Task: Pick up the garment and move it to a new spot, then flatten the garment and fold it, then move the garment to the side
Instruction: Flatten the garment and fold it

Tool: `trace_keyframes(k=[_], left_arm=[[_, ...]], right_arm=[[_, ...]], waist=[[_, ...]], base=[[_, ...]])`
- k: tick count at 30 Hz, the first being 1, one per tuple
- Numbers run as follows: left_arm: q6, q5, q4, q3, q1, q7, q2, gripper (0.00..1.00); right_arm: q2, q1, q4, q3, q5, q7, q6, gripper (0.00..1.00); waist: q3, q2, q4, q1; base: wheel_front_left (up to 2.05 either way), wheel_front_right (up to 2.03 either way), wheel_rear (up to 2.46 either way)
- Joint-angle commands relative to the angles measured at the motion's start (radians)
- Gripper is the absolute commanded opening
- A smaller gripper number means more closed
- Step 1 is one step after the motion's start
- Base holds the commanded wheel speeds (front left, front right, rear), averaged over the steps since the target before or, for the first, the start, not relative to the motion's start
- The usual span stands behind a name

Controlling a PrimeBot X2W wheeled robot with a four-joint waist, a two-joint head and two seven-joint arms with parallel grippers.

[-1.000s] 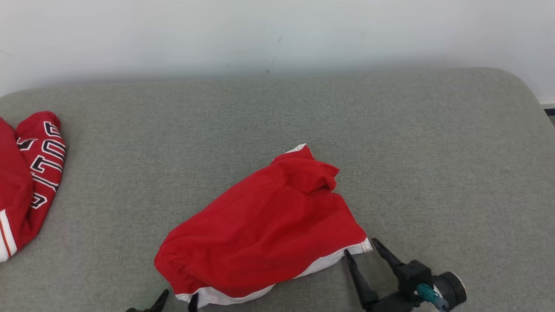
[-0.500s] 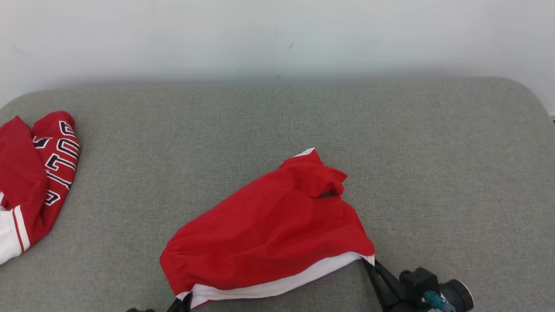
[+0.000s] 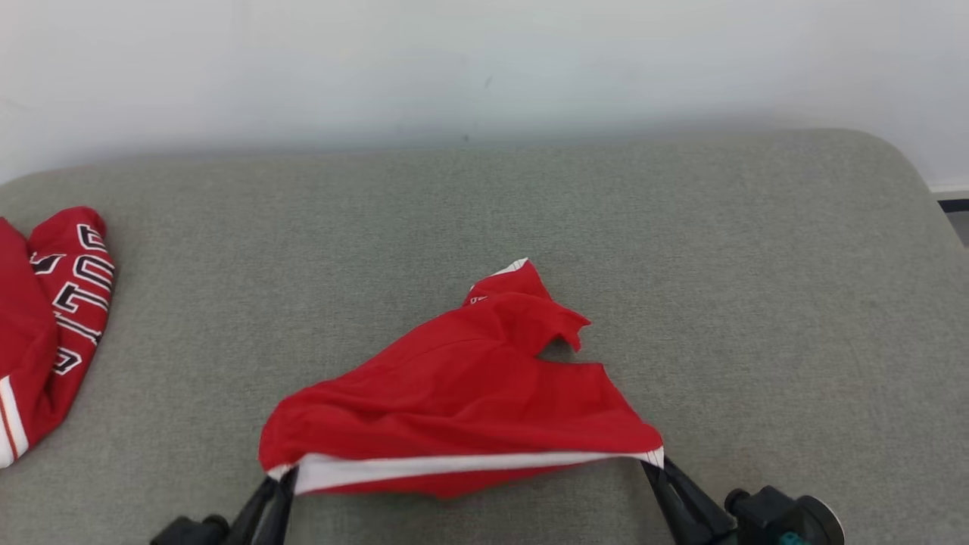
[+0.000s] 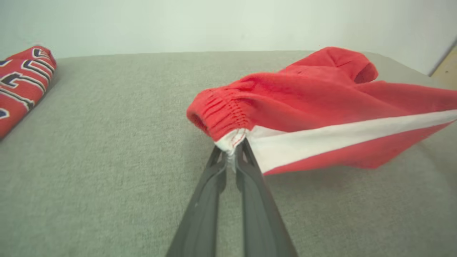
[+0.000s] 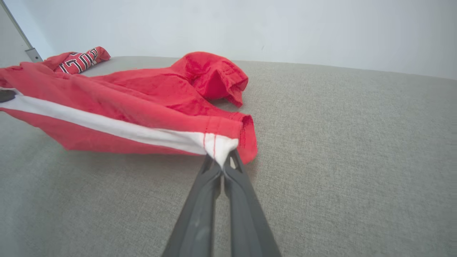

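The garment (image 3: 462, 386) is a pair of red shorts with a white side stripe, lying near the front middle of the grey cushion. Its near edge is lifted and stretched taut between both grippers. My left gripper (image 3: 281, 478) is shut on the elastic waistband corner (image 4: 231, 141). My right gripper (image 3: 652, 463) is shut on the white hem corner (image 5: 220, 150). The far part of the garment (image 5: 210, 76) still rests crumpled on the cushion, and a red flap hangs below the stripe.
A second red garment with black and white lettering (image 3: 53, 318) lies at the cushion's left edge, also in the left wrist view (image 4: 21, 82). A white wall (image 3: 484, 60) rises behind the grey cushion (image 3: 757, 288), whose rounded right corner ends near bare floor.
Both grippers went from open beside the garment's near corners to shut on them. The near edge has risen off the cushion and pulled straight between them.
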Motion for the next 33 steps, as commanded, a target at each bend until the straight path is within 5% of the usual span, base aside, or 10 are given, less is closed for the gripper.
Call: trace_keyframes(k=[1,9,17,28,33], left_arm=[[0.002,0.016,-0.018,0.000,-0.026,-0.003,0.015,0.00],[0.003,-0.018,-0.066,-0.165,-0.333,0.029,0.166,0.00],[0.003,-0.241,-0.064,-0.346,-0.912,0.219,0.301,0.00],[0.003,-0.432,0.115,-0.478,-1.577,0.344,0.292,0.00],[0.003,-0.462,0.211,-0.539,-1.789,0.335,0.262,0.00]], right_arm=[[-0.005,-0.011,-0.018,0.002,0.023,-0.001,-0.002,0.00],[-0.044,-0.197,-0.027,0.068,0.178,-0.001,-0.002,0.00],[-0.076,-0.728,0.058,0.140,0.421,0.125,-0.002,0.00],[-0.032,-1.365,0.265,0.030,0.656,0.275,-0.002,0.00],[-0.013,-1.591,0.407,-0.020,0.646,0.270,-0.002,0.00]], waist=[[0.002,0.0000,-0.016,0.0000],[0.031,0.0000,-0.066,0.0000],[0.219,0.0000,-0.127,0.0000],[0.454,0.0000,-0.169,0.0000],[0.536,0.0000,-0.172,0.0000]], base=[[0.00,0.00,0.00],[0.00,0.00,0.00],[0.00,0.00,0.00],[0.00,0.00,0.00],[0.00,0.00,0.00]])
